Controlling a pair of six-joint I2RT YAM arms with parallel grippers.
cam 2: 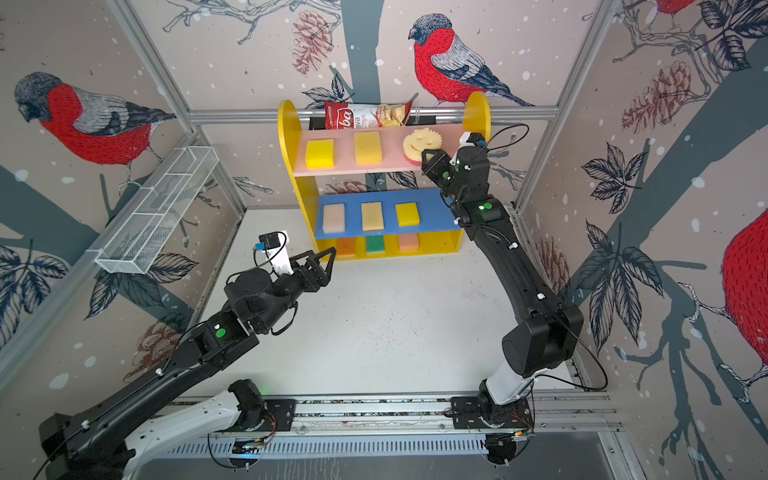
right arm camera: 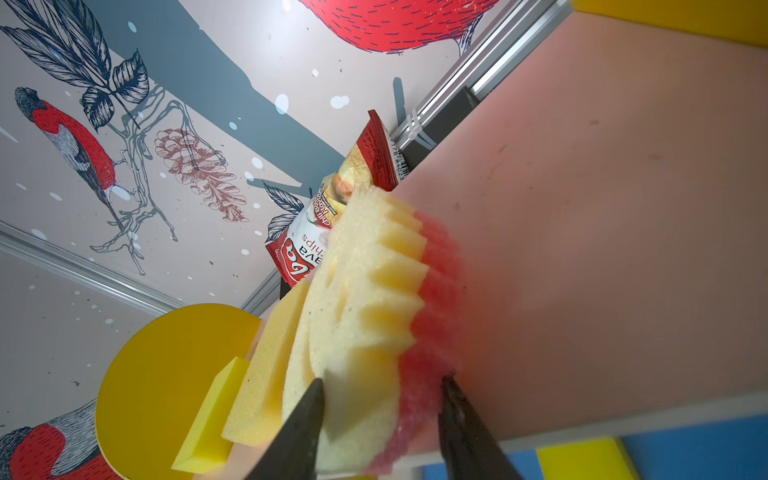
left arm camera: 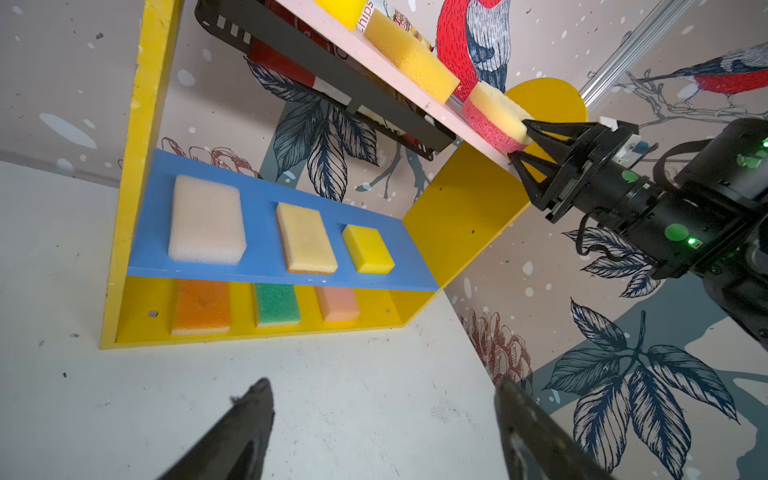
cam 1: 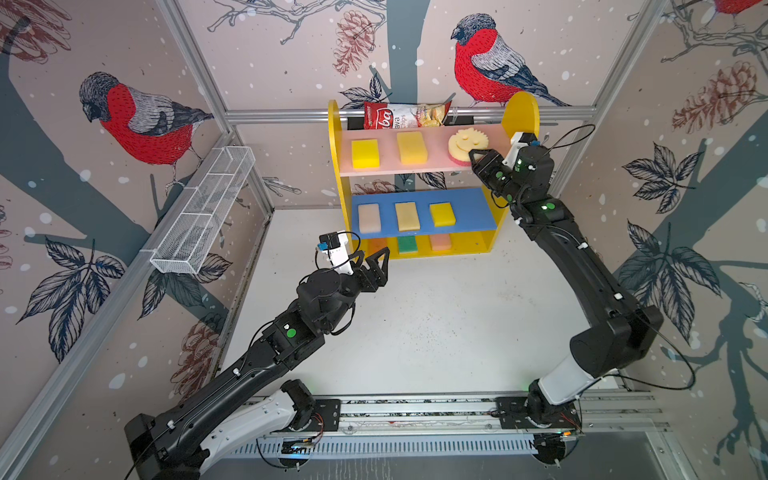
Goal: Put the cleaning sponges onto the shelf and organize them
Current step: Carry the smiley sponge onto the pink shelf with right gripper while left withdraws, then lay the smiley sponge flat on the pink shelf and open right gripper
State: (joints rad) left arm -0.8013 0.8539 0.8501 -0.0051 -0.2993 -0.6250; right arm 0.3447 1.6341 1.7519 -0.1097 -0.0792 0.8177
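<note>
Right jaws astride smiley sponge (cam 1: 465, 143)

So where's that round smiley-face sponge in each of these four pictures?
Top view: the smiley sponge lies at the right end of the pink board.
Top view: same spot, at the board's right end.
Left wrist view: edge-on on the board, in front of the yellow side panel.
Right wrist view: close up, filling much of the picture.
Shared landmark: the pink board.
</note>
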